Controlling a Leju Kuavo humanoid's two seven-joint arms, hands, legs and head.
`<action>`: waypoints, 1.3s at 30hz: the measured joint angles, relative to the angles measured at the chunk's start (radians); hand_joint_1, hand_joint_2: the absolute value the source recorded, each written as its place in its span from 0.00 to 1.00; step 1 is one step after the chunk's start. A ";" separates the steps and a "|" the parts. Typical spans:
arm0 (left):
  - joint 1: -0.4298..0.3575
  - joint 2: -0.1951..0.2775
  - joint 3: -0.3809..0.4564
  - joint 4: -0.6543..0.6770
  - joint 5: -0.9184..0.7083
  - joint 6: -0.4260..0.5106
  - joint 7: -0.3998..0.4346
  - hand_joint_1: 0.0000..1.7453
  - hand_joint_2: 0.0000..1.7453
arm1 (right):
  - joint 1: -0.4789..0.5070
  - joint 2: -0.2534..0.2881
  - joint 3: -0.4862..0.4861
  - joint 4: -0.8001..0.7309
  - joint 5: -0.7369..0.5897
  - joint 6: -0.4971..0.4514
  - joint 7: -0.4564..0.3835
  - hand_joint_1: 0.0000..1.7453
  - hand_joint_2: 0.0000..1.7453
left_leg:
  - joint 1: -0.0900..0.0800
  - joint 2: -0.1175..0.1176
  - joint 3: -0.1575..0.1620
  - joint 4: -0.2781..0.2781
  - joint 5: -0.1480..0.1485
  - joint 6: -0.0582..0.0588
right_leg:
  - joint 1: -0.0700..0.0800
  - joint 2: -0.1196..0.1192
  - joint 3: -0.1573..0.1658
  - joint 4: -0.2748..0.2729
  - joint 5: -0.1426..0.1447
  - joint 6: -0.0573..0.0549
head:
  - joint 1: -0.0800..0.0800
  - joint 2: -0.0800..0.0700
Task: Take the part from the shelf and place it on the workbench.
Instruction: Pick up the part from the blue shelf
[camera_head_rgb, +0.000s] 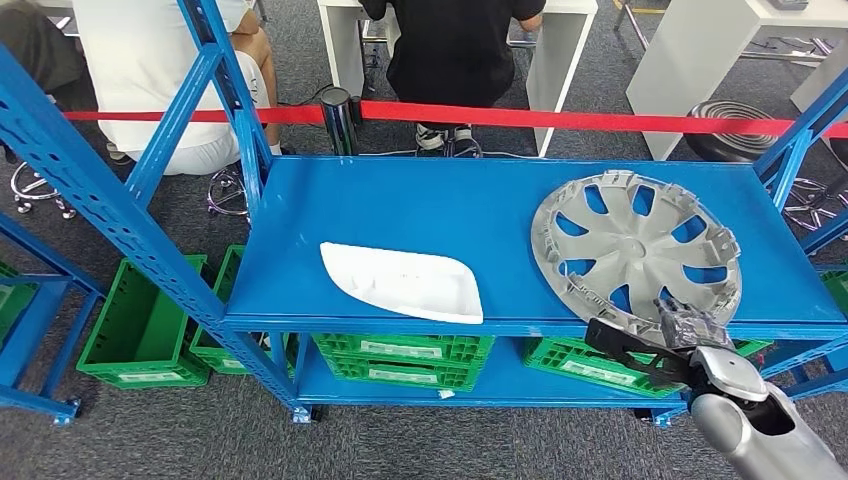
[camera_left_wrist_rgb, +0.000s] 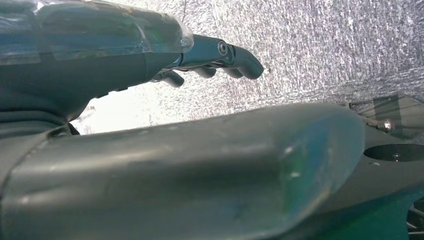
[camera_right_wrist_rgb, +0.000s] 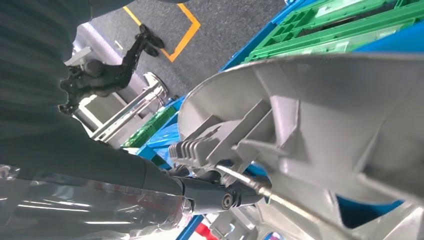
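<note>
Touching ribbed grey hubcap (camera_head_rgb: 636, 246): right hand (camera_head_rgb: 672, 330)

The head view is bright and evenly lit, as if from overhead room light; the blue shelf (camera_head_rgb: 420, 215) is saturated with only soft, short shadows under the white panel (camera_head_rgb: 405, 282) and the grey wheel cover (camera_head_rgb: 640, 250). Straight uprights bow outward toward the edges, a wide-lens distortion. Detail is sharp at the centre.

The left wrist view is bright and washed out; the left hand (camera_left_wrist_rgb: 150, 150) is a soft, out-of-focus dark mass, while the carpet (camera_left_wrist_rgb: 325, 45) behind is grainy, with a blown-out white patch.

In the right wrist view the right hand (camera_right_wrist_rgb: 75, 150) is blurred and dark, with streaks of glare on its clear wrap.
</note>
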 joint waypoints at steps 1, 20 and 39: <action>0.000 0.000 0.000 0.000 0.000 0.000 0.000 0.00 0.00 | -0.002 0.000 0.004 0.002 0.000 0.000 0.000 0.00 1.00 | 0.000 0.000 0.000 0.000 0.000 0.000 | 0.000 0.000 0.000 0.000 0.000 0.000 | 0.000 0.000; 0.000 -0.002 0.000 0.000 0.000 0.006 0.000 0.00 0.00 | -0.027 0.000 0.067 0.039 -0.020 -0.057 0.000 0.00 1.00 | 0.000 -0.001 0.002 0.000 0.000 0.000 | 0.000 0.001 0.001 0.000 0.000 0.000 | 0.000 0.000; 0.000 -0.006 0.000 0.000 0.004 0.013 -0.007 0.00 0.00 | -0.060 0.000 0.101 0.063 -0.020 -0.106 0.000 1.00 1.00 | 0.001 -0.005 0.006 0.000 0.000 0.000 | 0.000 0.001 0.004 0.000 0.000 0.000 | 0.000 0.000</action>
